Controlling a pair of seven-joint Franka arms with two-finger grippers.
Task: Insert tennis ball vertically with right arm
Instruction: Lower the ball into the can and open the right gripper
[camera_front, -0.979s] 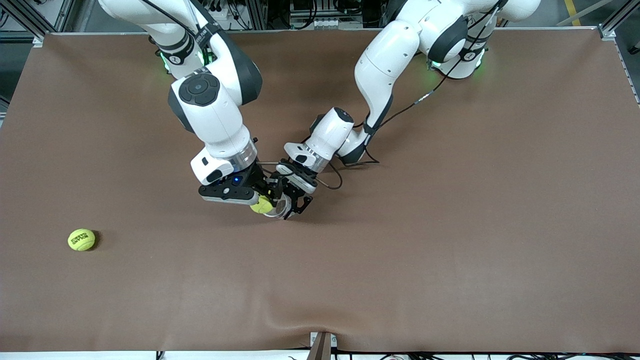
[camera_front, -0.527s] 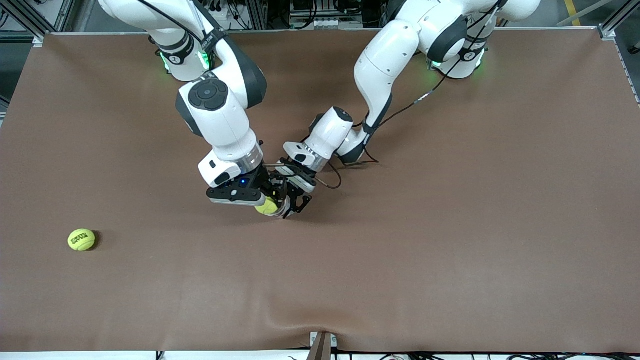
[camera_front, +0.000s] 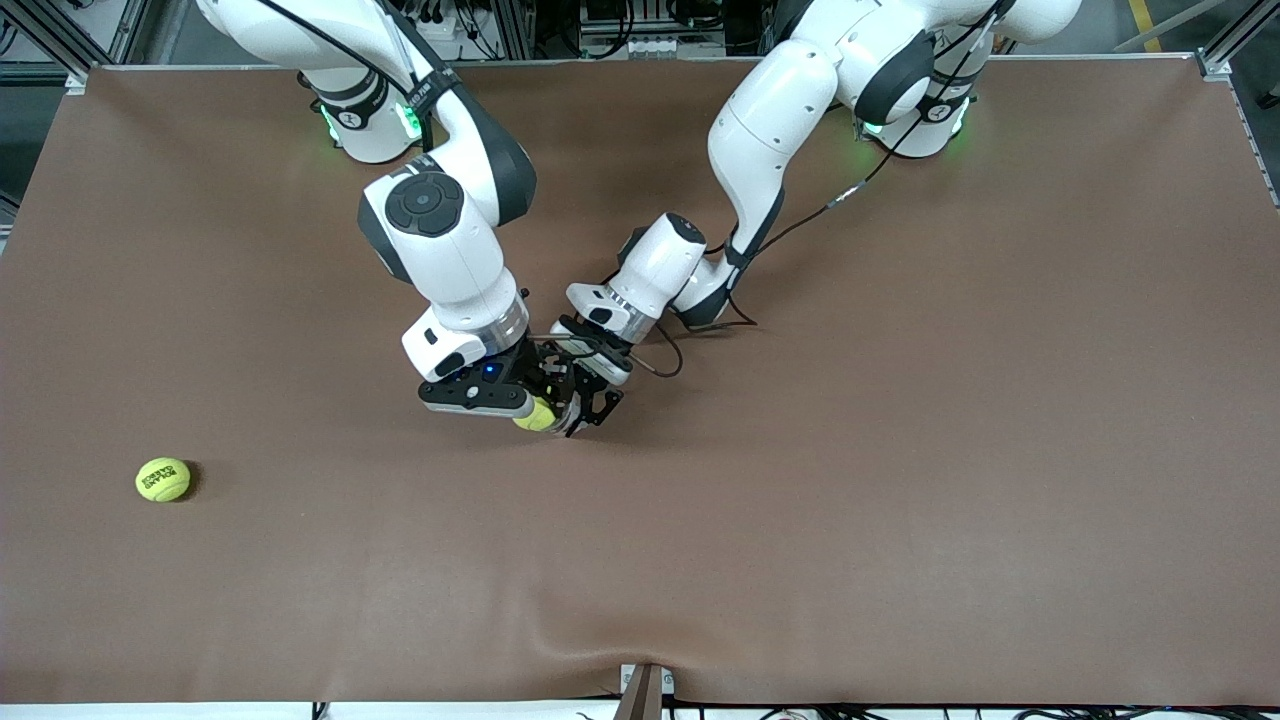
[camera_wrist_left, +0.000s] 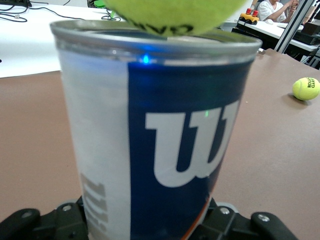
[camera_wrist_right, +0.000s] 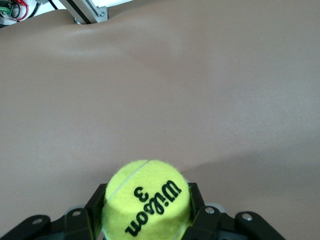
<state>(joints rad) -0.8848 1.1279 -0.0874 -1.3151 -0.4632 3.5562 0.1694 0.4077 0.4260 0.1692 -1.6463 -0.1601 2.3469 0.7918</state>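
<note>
Right gripper (camera_front: 537, 408) pinching a tennis ball (camera_front: 537, 415) directly over the open mouth of the can (camera_wrist_left: 150, 140). The left gripper (camera_front: 590, 400) clamps the can upright near the table's (camera_front: 900, 500) middle.

Change over the last second: the right gripper has lowered the ball to the can's rim. In the left wrist view the ball's underside (camera_wrist_left: 175, 15) sits at the rim; whether it has entered or merely touches cannot be settled from this angle. The alignment step appears done, leaving a straight descent and release.

Count: two balls, one held, one spare ball (camera_front: 163, 479) lying on the table, well apart from the can toward the right arm's end; one can; two arms.
</note>
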